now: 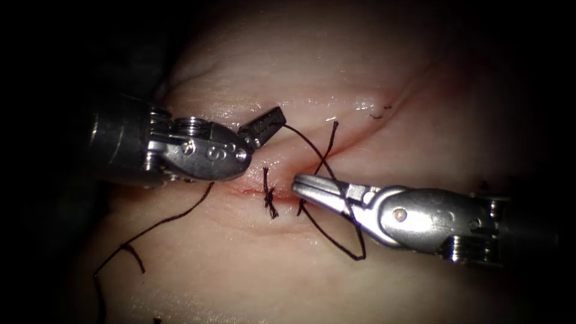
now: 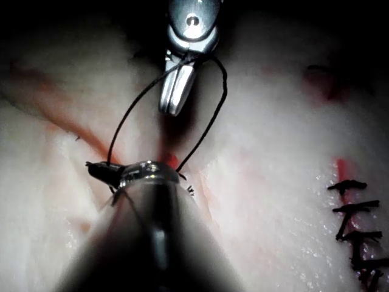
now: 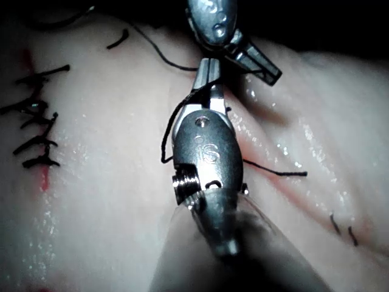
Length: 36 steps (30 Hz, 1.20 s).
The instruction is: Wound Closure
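thread: dark, looped over cut | knot: on cut

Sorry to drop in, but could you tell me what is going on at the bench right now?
Two tools are closing a cut in the tissue. The left tool grips the thread in its jaws, just above the cut. That thread runs in a loop around the right tool, whose jaws are shut and hold nothing. A tied knot with short ends sits on the cut between the tools.
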Each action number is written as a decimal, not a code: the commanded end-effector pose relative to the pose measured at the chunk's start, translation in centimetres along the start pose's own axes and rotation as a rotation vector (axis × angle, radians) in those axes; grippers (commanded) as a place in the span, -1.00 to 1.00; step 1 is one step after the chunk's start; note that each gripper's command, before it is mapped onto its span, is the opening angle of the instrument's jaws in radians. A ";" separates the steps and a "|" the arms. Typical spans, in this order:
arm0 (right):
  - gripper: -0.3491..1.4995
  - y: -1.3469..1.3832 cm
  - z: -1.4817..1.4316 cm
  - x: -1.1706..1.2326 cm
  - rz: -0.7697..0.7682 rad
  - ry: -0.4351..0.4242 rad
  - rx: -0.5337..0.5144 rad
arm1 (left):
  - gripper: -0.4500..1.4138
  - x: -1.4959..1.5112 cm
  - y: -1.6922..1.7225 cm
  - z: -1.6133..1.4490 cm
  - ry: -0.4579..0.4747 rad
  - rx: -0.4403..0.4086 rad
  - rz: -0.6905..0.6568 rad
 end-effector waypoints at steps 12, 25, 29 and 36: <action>-1.00 0.00 0.16 -0.15 0.115 0.082 -0.195 | -1.00 0.00 0.43 0.05 -0.009 -0.021 0.020; -1.00 0.12 0.13 -0.38 0.507 -0.141 -0.436 | -1.00 0.02 0.78 -0.29 -0.034 -0.046 0.042; -0.64 0.16 0.17 -0.45 0.612 -0.249 -0.486 | -1.00 0.06 0.82 -0.31 -0.036 -0.057 0.039; -0.02 0.29 0.15 -0.62 0.638 -0.374 -0.611 | -1.00 0.11 0.79 -0.28 -0.041 -0.059 0.046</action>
